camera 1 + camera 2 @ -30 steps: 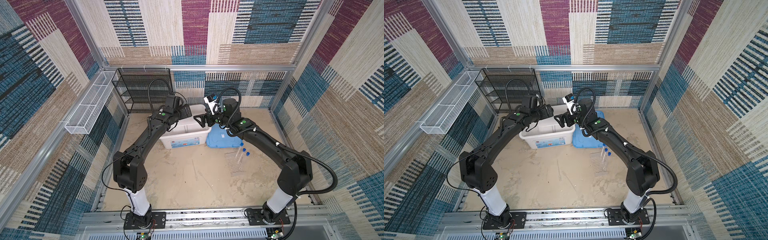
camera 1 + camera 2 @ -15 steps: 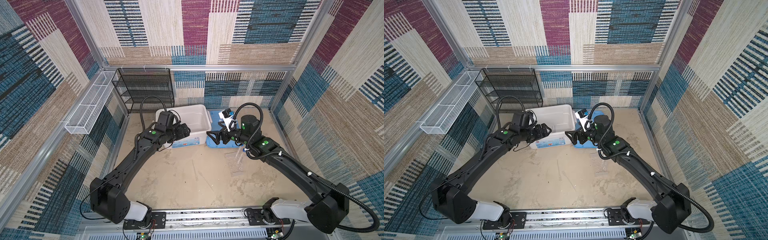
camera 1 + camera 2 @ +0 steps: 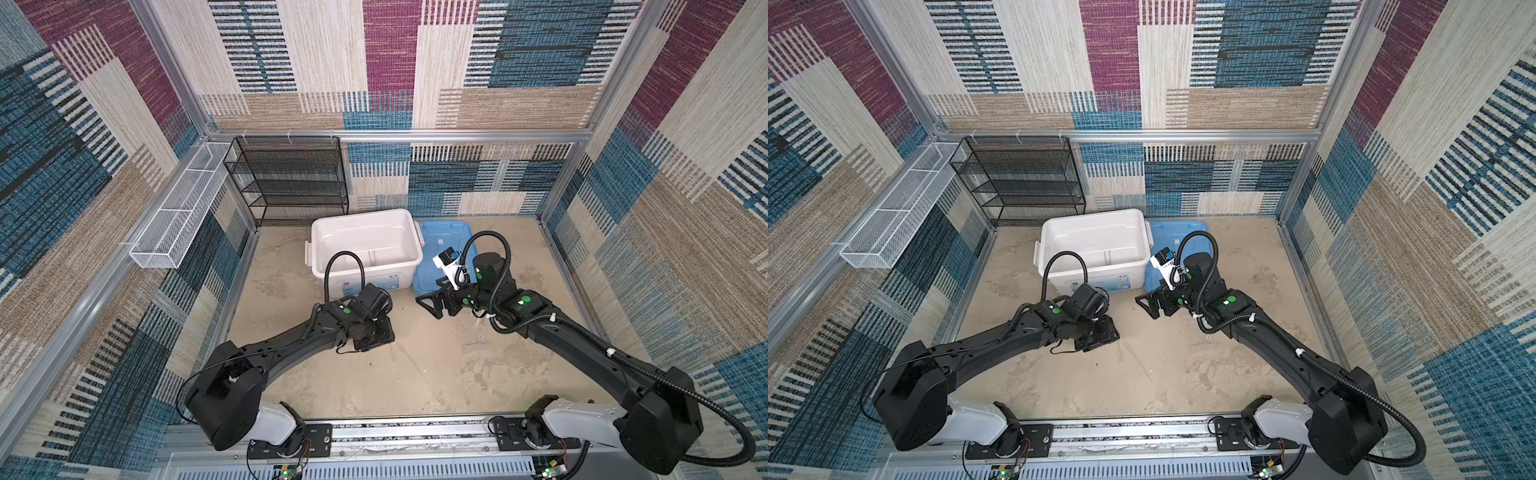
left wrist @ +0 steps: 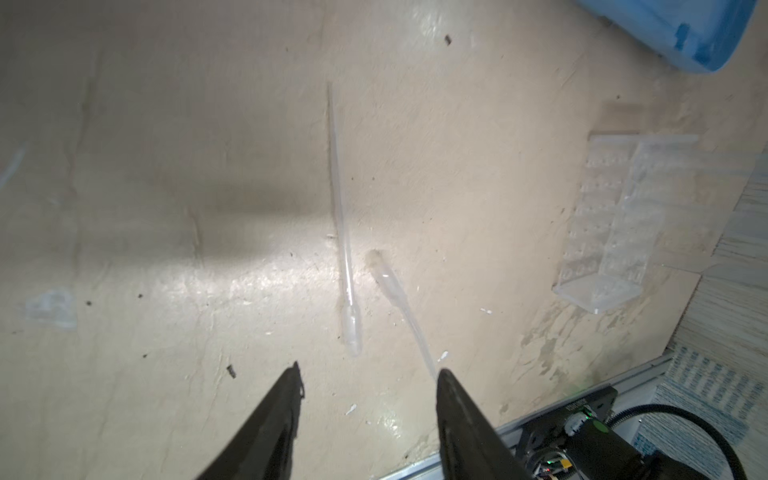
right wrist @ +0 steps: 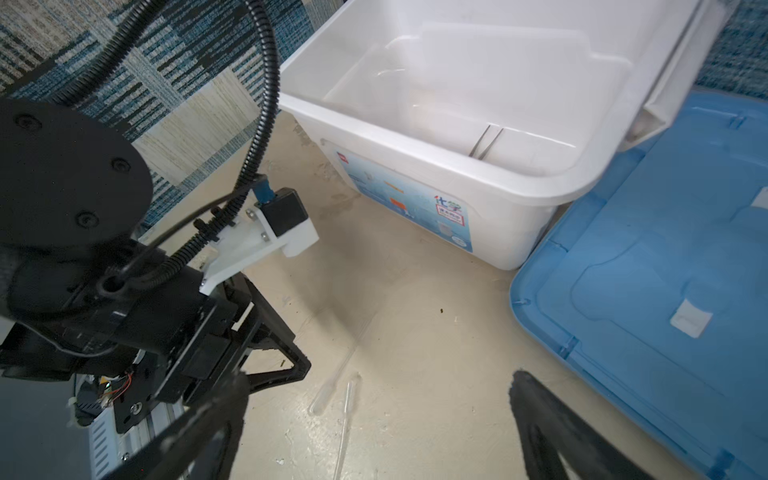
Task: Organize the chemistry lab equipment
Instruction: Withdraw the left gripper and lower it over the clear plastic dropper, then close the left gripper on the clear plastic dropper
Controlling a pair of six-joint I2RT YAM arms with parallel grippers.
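The left hand [image 4: 368, 374] is hovering over the counter [image 4: 145, 124] with its fingers apart and empty, the long clear dropper [image 4: 341, 216] and the shorter dropper [image 4: 395, 291] lying close together just ahead of the tips. For a sound grip it should be centring on one dropper's bulb only, fingers straddling it, then descending until the tips are nearly touching the counter. The right hand [image 5: 378, 380] is hanging wide apart and empty near the white box [image 5: 415, 174]

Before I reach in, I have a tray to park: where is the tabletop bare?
Bare: the sandy tabletop between the white plastic box and the left wall; between the light-blue lid and the right wall; along the front metal rail. Crowded: the middle, where the left gripper hangs over two clear droppers.
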